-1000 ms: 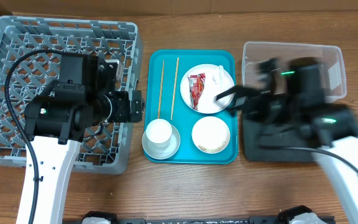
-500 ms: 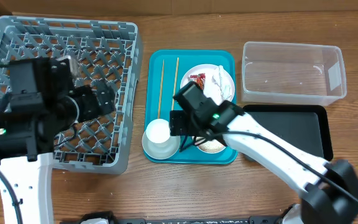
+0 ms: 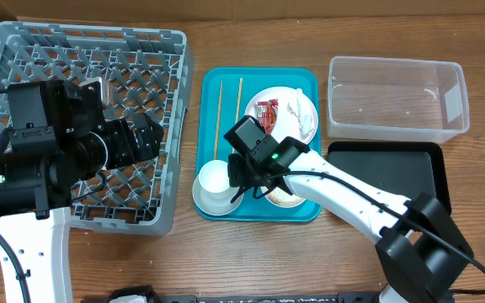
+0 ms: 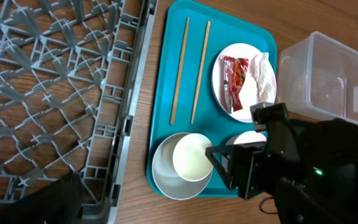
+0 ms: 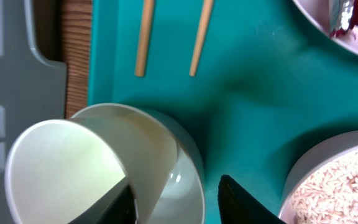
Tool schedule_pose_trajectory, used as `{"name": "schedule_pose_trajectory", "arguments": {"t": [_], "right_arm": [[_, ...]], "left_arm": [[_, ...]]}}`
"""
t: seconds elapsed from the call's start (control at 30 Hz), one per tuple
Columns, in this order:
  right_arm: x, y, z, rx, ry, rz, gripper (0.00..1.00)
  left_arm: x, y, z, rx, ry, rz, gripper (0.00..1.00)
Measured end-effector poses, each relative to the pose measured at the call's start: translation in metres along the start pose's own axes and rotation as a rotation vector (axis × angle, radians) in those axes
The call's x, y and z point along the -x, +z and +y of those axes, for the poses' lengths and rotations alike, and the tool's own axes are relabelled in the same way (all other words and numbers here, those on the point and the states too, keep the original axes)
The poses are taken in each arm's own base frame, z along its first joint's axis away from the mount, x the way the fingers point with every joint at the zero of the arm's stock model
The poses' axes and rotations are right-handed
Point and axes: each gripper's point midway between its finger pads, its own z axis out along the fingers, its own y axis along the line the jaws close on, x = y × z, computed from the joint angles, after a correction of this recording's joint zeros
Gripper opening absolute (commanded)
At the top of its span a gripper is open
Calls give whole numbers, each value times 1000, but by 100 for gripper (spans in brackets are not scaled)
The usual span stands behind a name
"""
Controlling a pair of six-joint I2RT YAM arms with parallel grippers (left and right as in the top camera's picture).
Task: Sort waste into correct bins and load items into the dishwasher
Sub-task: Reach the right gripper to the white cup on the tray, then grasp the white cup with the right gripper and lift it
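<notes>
Reaching over tray [image 3: 263, 76], right jaws straddling cup [image 5: 73, 162] rim.

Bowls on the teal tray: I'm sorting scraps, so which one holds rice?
The bowl nearer the black tray: it holds rice scraps. The other bowl, by the rack, holds only a white cup.

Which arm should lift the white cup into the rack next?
Likely right. The right end effector straddles the white cup wall on the teal tray, one finger inside and one outside. The left end effector hangs open over the dish rack, away from the tray.
</notes>
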Motion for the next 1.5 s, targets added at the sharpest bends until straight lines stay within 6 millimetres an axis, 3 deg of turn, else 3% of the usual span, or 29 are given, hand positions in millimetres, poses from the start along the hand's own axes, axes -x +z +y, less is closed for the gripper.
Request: {"name": "schedule_pose_trajectory", "arguments": {"t": [0.07,0.13,0.23,0.5,0.6,0.7,0.87,1.0,1.23,1.5], "right_arm": [[-2,3,-1,-4,-1,7,41],[-1,4,1,1,-5,2,32],[-1,4,5,10,-13,-1,4],[-5,2,3,8,-2,27,4],[2,-10,-2,24,16,15,4],[27,-46,-5,100,35,-56,4],[71,-138,-6,324,-11,-233,4],[83,-194,-7,500,-112,-315,4],[74,-240,18,806,-336,-329,4],[70,-277,44,1000,-526,-397,4]], "left_arm": [[-1,0,0,0,-1,3,100],[-2,0,0,1,-3,8,100],[-2,0,0,1,-3,9,100],[-5,0,0,0,10,19,100],[-5,0,-1,-8,16,21,100],[-5,0,-10,-62,44,22,100],[-3,-5,-50,-301,140,22,100],[-4,-4,-82,-540,183,74,100],[3,-4,-119,-984,136,183,100],[1,-6,-137,-1158,84,251,100]]}}
